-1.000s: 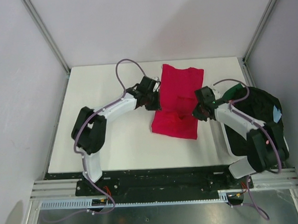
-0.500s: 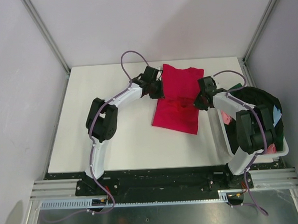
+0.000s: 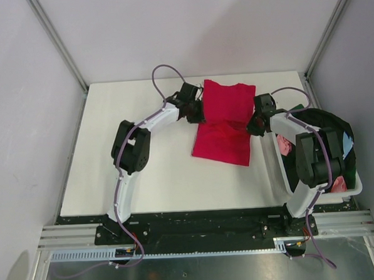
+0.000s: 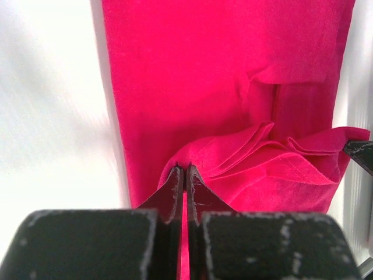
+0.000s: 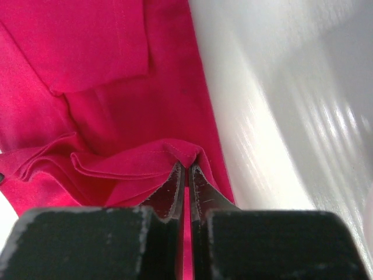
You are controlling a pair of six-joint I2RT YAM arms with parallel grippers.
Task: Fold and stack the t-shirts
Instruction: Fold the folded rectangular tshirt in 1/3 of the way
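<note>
A red t-shirt (image 3: 222, 122) lies folded lengthwise on the white table (image 3: 144, 161), its near part doubled over toward the far end. My left gripper (image 3: 200, 114) is shut on the shirt's left edge; in the left wrist view the gripper (image 4: 185, 170) pinches a raised fold of the t-shirt (image 4: 221, 87). My right gripper (image 3: 254, 124) is shut on the right edge; in the right wrist view the gripper (image 5: 186, 167) pinches the fold of the t-shirt (image 5: 105, 70). The folded cloth lies on the shirt between the two grippers.
A white bin (image 3: 352, 184) with dark and pink clothes stands at the right edge of the table, close to the right arm. Metal frame posts rise at the far corners. Bare table lies left of the shirt.
Both grippers have carried the shirt's near edge away from the arms, toward the far end, doubling the shirt over. Both arms have stretched out further.
</note>
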